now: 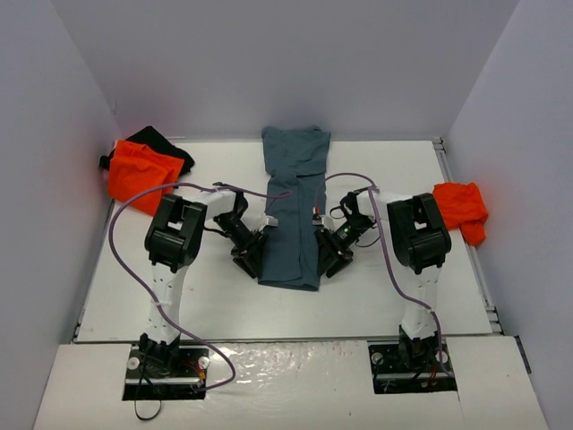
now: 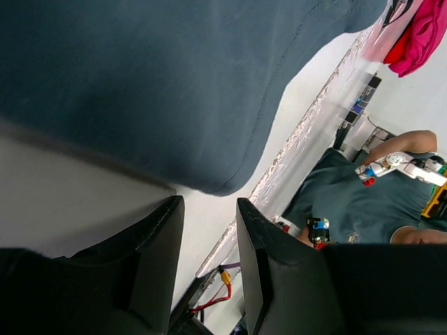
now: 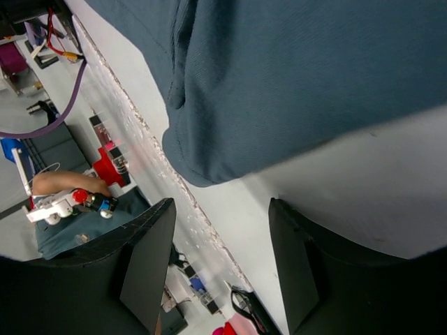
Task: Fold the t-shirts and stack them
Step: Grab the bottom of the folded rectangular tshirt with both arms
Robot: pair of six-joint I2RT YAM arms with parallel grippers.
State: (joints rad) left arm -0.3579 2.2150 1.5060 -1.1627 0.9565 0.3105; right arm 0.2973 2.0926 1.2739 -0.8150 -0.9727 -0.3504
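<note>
Slate-blue t-shirt [image 1: 294,206], fine-woven, long narrow folded strip, rounded hem

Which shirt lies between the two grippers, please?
The blue-grey shirt, flanked at its near end by the left gripper and right gripper; the left orange shirt, right orange shirt and black shirt lie aside.

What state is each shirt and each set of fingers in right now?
blue shirt: folded into a long strip, lying flat, not stacked.
left orange shirt: crumpled, unfolded.
black shirt: crumpled, against the left orange shirt.
right orange shirt: crumpled, unfolded.
left fingers: open, at the blue shirt's near end, holding nothing.
right fingers: open, at the same end, holding nothing.
</note>
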